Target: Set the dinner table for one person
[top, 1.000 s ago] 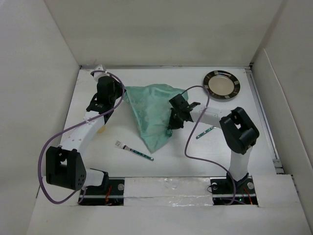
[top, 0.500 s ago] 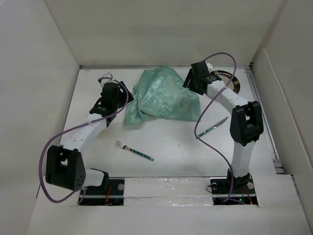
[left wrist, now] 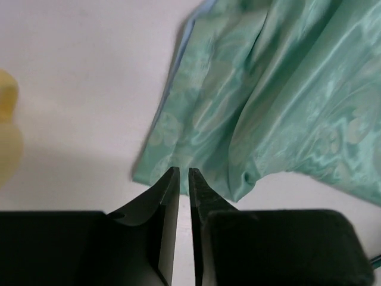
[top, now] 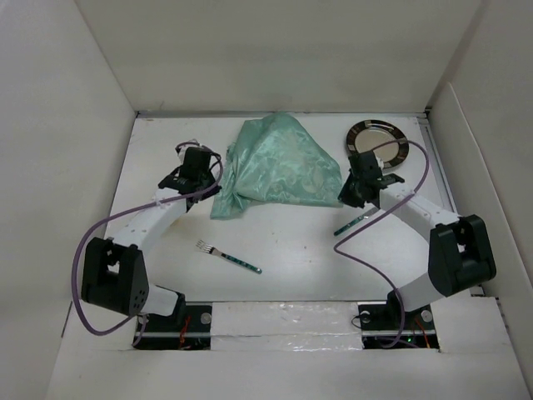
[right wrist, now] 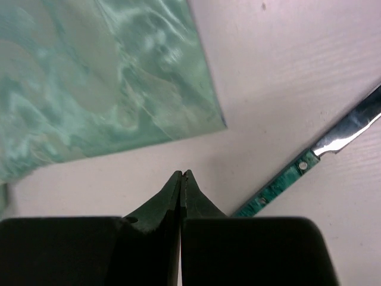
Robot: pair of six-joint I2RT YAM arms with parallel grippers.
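The mint-green patterned placemat (top: 279, 167) lies rumpled at the back middle of the white dinner table (top: 291, 275). My left gripper (top: 202, 171) is at its left edge. In the left wrist view (left wrist: 183, 173) its jaws are nearly closed, with a thin slit and nothing between them, their tips over the cloth's near edge (left wrist: 268, 107). My right gripper (top: 353, 190) is shut and empty (right wrist: 181, 174), just off the cloth's right corner (right wrist: 89, 77). A knife (top: 354, 221) with a green handle (right wrist: 280, 182) lies beside it.
A round dark-rimmed plate (top: 377, 142) sits at the back right. A fork (top: 229, 257) with a green handle lies at the front middle. A pale yellow object (left wrist: 7, 137) shows at the left edge of the left wrist view. White walls surround the table.
The right arm carried the cloth's end from the middle to the back right, flipping it over, then let go and moved to its right corner. The left gripper came down toward the front.
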